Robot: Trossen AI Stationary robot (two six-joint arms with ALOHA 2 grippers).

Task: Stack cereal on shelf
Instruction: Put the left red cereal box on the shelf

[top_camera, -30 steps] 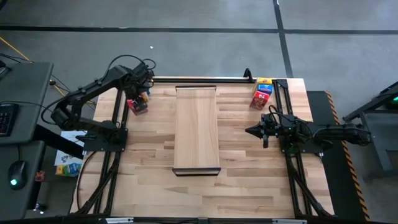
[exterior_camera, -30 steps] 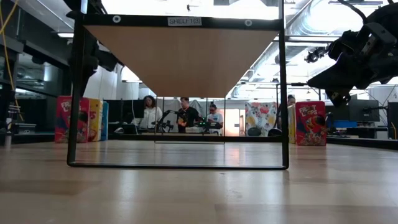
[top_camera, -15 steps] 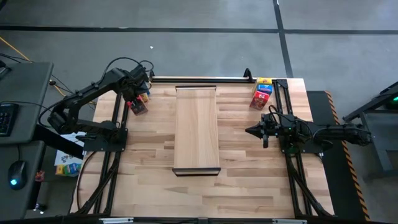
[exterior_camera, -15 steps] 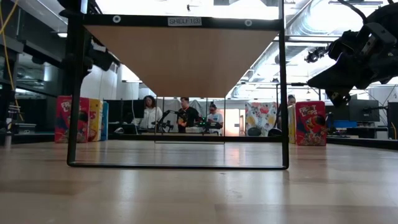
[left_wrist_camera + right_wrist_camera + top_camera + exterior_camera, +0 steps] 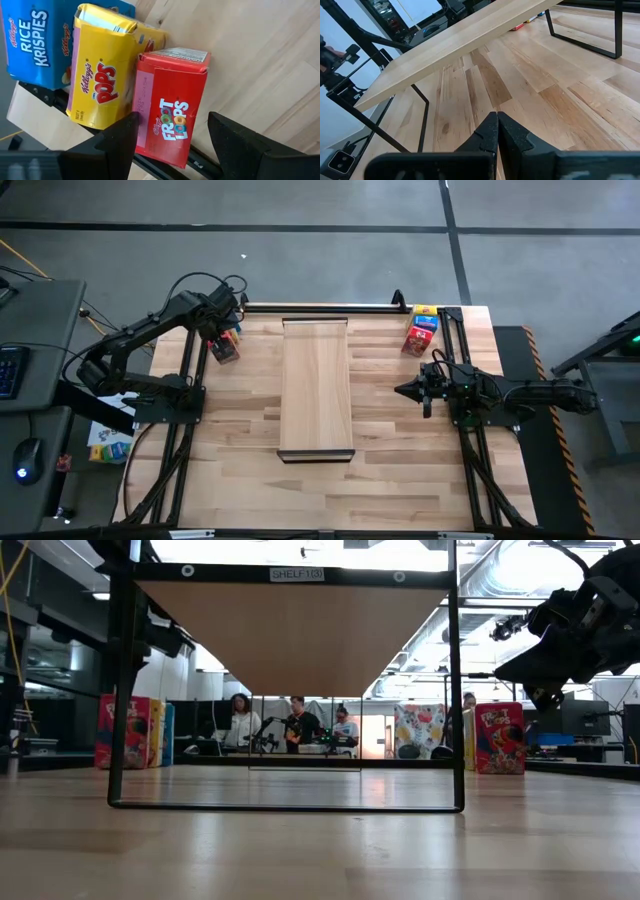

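arms: two, dark, jointed, black tube bases | left arm (image 5: 150, 330): loose black cables looped at wrist | hands: matte black, two flat tapered fingers (image 5: 120, 137) each

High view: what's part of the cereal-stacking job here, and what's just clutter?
Job:
- shelf, nothing on it
- left boxes: red, yellow, blue
- right boxes
- left pincer, open, around the red box
- right pincer, shut, waiting right of the shelf

Clutter:
- mouse and keyboard on the side desk
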